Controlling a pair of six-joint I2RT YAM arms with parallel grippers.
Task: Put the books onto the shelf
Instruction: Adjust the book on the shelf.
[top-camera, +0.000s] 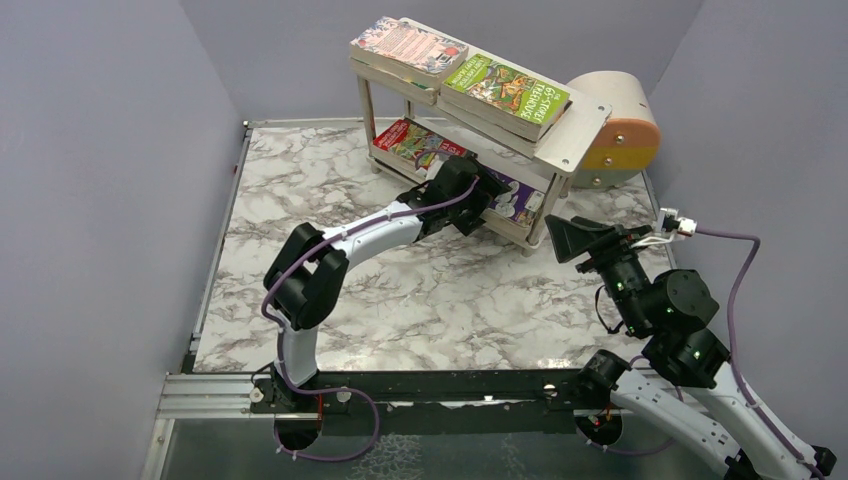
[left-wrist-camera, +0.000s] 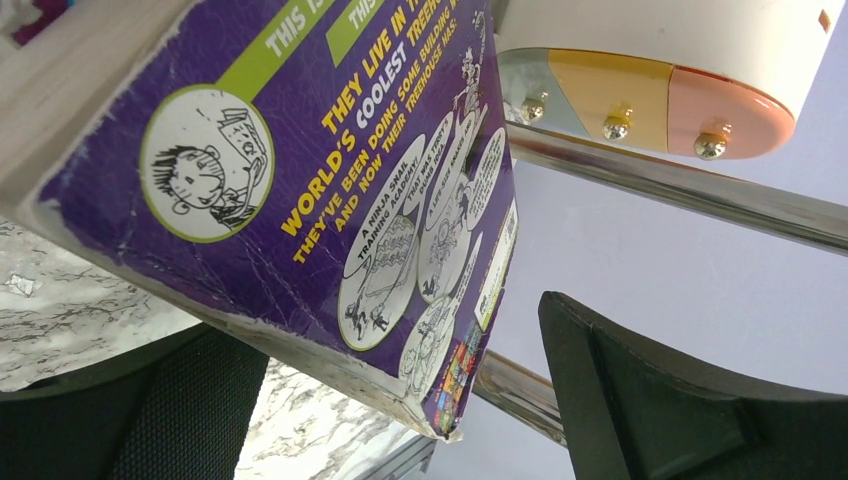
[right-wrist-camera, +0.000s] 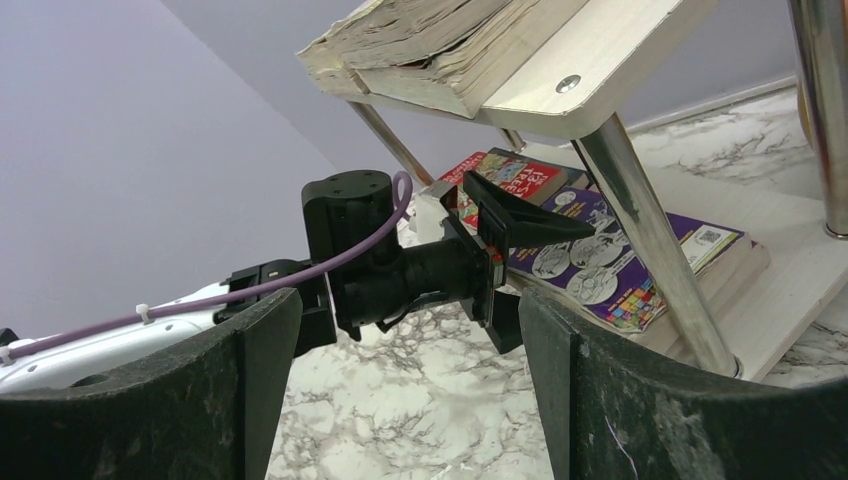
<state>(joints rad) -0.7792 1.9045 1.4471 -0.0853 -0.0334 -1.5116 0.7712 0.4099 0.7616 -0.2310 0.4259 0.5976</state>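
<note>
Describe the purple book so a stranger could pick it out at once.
Find the pale wooden shelf at the back of the table. The purple book lies on its lower board, right of the red book. Only it carries white cartoon bubbles.

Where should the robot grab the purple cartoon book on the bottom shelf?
Its near edge, coming in level from the arms' side. The purple book lies flat on the lower board with the top board over it, so reaching straight down likely won't work; the front is open, so the left tool can pinch that edge.

White arms (top-camera: 385, 228) with black joints (top-camera: 312, 285), black fingers (right-wrist-camera: 650, 400) and purple cables (top-camera: 720, 233).
</note>
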